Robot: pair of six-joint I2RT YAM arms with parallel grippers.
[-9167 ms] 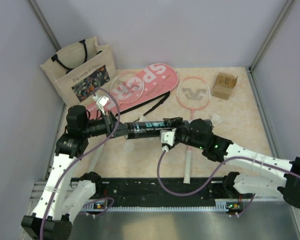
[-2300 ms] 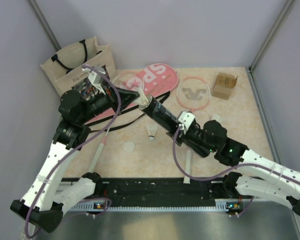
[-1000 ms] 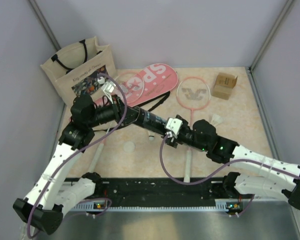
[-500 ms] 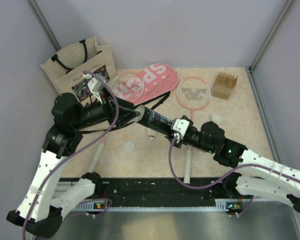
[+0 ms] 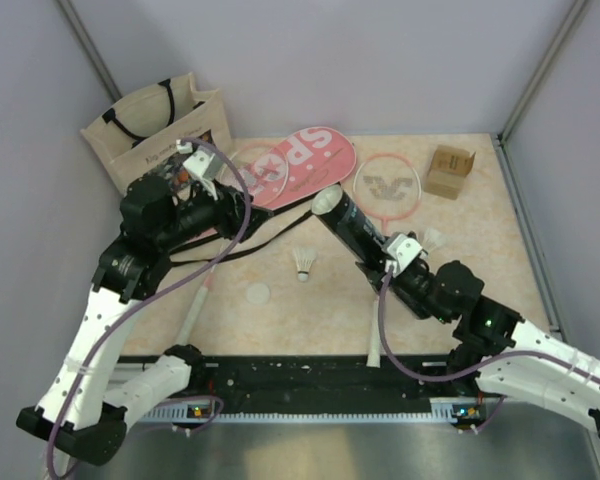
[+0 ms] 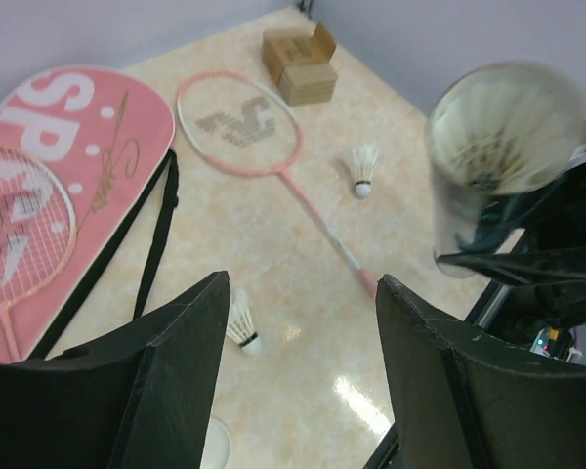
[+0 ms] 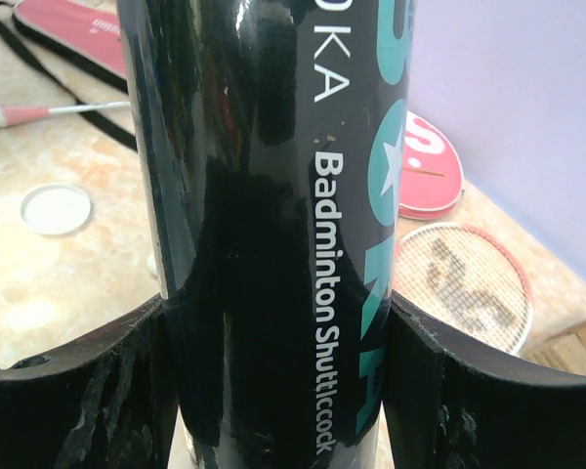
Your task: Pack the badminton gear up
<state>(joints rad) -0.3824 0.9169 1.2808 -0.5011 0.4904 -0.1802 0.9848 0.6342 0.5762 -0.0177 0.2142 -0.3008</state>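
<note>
R gripper (image 7: pixel 273 391) holds tube (image 5: pixel 346 221) aslant, L gripper (image 6: pixel 301 295) spread

I seem to be driving a rig inside a robotics lab test cell: plain pale lilac wall panels (image 5: pixel 330 60) framed by silvery metal corner posts (image 5: pixel 538 70) box in a beige marbled tabletop (image 5: pixel 490 220), with a black slotted mounting rail (image 5: pixel 310 377) along its near edge.

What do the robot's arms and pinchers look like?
The left arm and right arm have white dotted links, black joints and looping purple cables. The left gripper and right gripper are black, with two broad fingers.
</note>
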